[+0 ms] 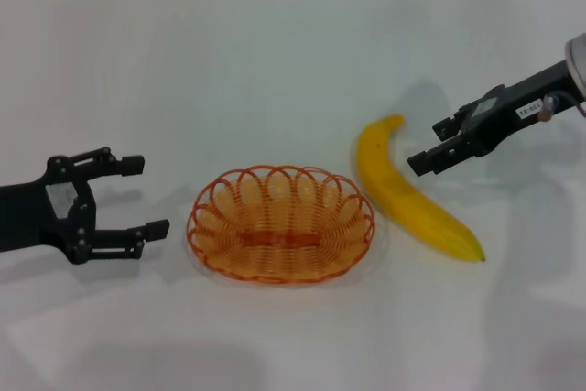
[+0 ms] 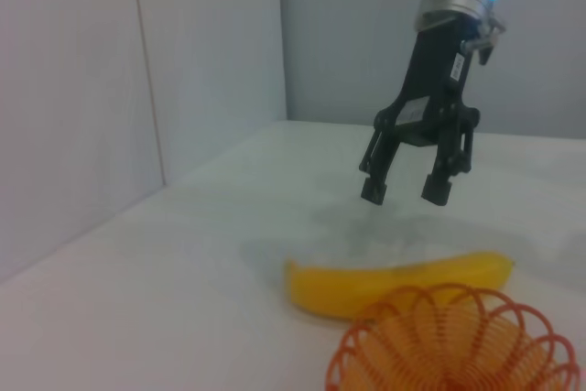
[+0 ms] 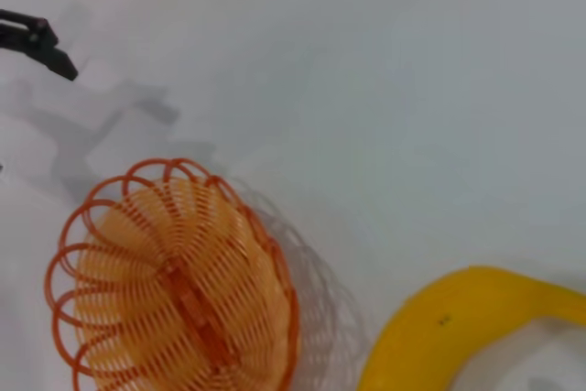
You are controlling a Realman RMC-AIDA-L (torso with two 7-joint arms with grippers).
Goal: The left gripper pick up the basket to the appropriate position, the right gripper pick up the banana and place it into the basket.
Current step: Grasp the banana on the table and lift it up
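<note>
Right pincer [image 1: 431, 146] hovers, fingers apart, beside banana [image 1: 409, 193].

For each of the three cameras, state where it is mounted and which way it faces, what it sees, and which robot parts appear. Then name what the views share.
Head view: high on the robot, facing forward and down at the white table; shows the black open left gripper and black right gripper.
Left wrist view: low on the left arm, facing across the table; shows the open right gripper hovering above the curved yellow banana.
Right wrist view: looking down from the right arm; shows only a tip of the left gripper.
All three show the oval orange wire basket and the banana.
</note>
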